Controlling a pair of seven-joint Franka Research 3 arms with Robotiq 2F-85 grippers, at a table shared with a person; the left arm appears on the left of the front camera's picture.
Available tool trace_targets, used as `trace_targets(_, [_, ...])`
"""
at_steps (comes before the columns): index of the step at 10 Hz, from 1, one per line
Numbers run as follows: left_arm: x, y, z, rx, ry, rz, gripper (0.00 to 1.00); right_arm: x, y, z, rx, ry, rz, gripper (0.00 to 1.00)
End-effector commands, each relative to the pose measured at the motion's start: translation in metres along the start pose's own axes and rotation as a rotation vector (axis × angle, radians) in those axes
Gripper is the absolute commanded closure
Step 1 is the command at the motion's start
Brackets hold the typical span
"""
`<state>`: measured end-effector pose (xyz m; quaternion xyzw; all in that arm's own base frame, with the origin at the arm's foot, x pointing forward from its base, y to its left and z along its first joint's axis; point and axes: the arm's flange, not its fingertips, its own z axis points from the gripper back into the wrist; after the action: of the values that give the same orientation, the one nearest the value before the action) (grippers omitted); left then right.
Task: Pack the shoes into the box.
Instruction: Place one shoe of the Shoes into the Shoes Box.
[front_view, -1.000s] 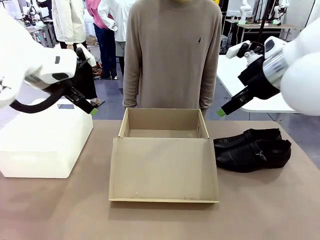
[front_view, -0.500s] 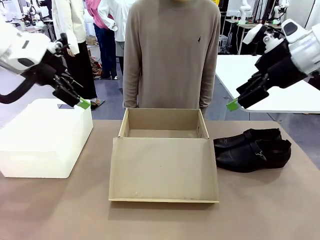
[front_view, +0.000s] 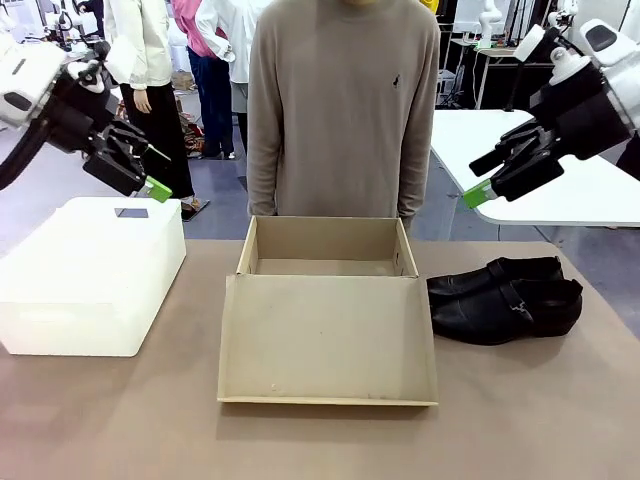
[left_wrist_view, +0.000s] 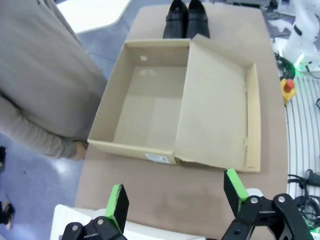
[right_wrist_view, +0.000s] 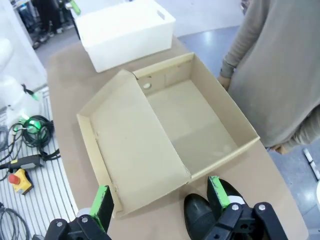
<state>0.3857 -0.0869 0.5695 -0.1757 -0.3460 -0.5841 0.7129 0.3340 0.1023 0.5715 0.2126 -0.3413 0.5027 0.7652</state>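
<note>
so, glossy pointed shoes beside cardboard box; left tool, right tool released

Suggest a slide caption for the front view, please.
Open box with shoes beside it; left gripper and right gripper hover open.

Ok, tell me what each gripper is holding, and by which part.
Nothing. The left gripper and right gripper both hang open above the table; the shoes lie untouched beside the box.
</note>
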Motion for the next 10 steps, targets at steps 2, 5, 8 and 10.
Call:
trace_targets(2, [0.012,0.008,0.008,-0.027,-0.049,0.001,0.00,-0.003,-0.013,0.003,0.067,-0.061,0.028,0.00])
trace_targets(5, [0.017,0.010,0.009,-0.016,-0.098,0.063,0.00,-0.004,-0.013,0.002,0.074,-0.071,0.036,0.00])
trace_targets(8, [0.017,0.008,0.010,-0.008,-0.083,0.085,0.00,-0.005,-0.011,-0.001,0.039,-0.052,0.026,0.00])
trace_targets(10, [0.017,0.008,0.010,-0.008,-0.083,0.085,0.00,-0.007,-0.009,0.001,0.052,-0.052,0.010,0.00])
